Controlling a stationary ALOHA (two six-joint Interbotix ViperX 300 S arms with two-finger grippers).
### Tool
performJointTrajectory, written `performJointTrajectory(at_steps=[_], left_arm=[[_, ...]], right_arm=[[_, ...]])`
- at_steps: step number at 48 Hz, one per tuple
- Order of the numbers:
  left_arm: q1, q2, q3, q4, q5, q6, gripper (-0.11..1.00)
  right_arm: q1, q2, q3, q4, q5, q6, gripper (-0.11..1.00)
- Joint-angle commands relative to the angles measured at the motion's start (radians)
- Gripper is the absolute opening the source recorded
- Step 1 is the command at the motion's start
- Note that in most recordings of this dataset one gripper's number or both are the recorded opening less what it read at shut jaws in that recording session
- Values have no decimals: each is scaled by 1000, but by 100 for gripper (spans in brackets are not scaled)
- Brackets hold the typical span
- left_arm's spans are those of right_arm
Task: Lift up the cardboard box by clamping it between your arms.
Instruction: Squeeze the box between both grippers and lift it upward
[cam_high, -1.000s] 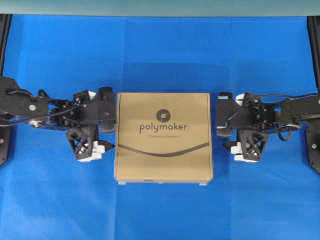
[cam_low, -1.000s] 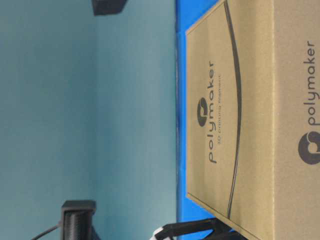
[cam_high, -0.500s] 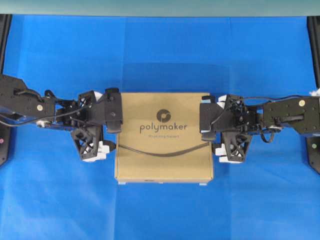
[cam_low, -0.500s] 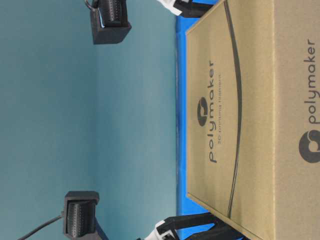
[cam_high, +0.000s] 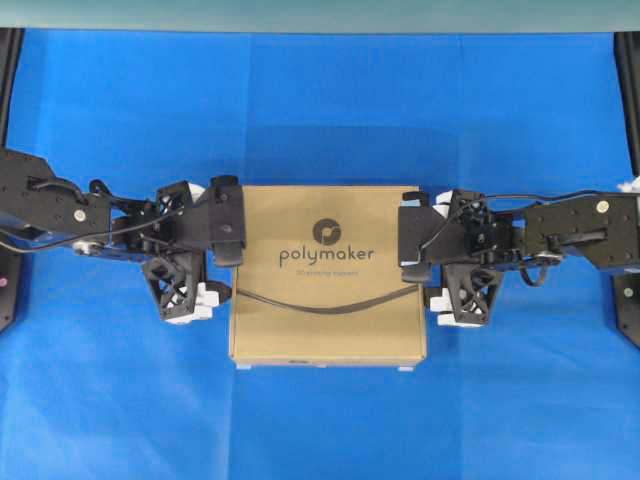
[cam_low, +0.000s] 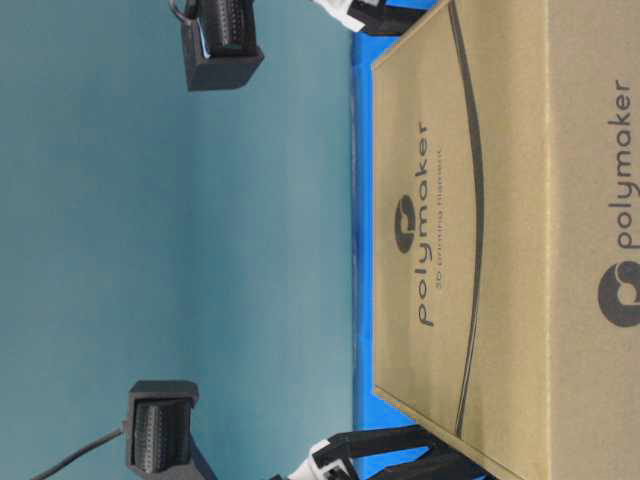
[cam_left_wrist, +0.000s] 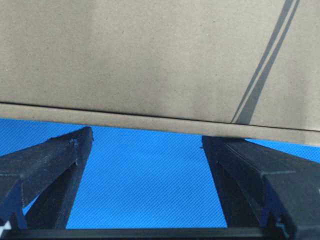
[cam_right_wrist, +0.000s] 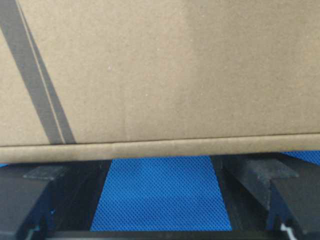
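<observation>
blue tbl cloth (cam_high: 320, 100), cardboard box (cam_high: 328, 300) on it

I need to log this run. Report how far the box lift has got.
Done: both arms are in against the cardboard box, the left gripper and the right gripper open, fingertips at opposite side walls. In hand: the clamp; the wrist views show the fingers meeting the box's lower edge. Left: the lift. The table-level view shows the box apparently resting on the blue cloth.

Brown polymaker cardboard box (cam_high: 328, 275) flat, pressed between arms (cam_high: 190, 235) at both sides.
</observation>
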Motion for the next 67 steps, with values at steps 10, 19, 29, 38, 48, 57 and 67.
performJointTrajectory(at_steps=[10, 19, 29, 38, 48, 57, 67], left_arm=[[-2, -81, -80, 3, 78, 37, 85], [-2, -167, -155, 3, 218, 58, 85], [-3, -219, -232, 3, 348, 58, 85], [-3, -253, -331, 3, 454, 58, 85], [0, -276, -463, 3, 601, 60, 85], [0, -275, -588, 3, 724, 60, 85], [2, -261, -724, 3, 827, 60, 85]], right_arm=[[23, -103, -107, 11, 118, 14, 100], [31, -193, -167, 11, 281, 14, 100], [37, -275, -261, 12, 449, 14, 100], [37, -319, -350, 14, 597, 15, 100], [37, -342, -492, 17, 759, 15, 100], [35, -337, -643, 20, 902, 15, 100], [35, -318, -758, 20, 996, 15, 100]])
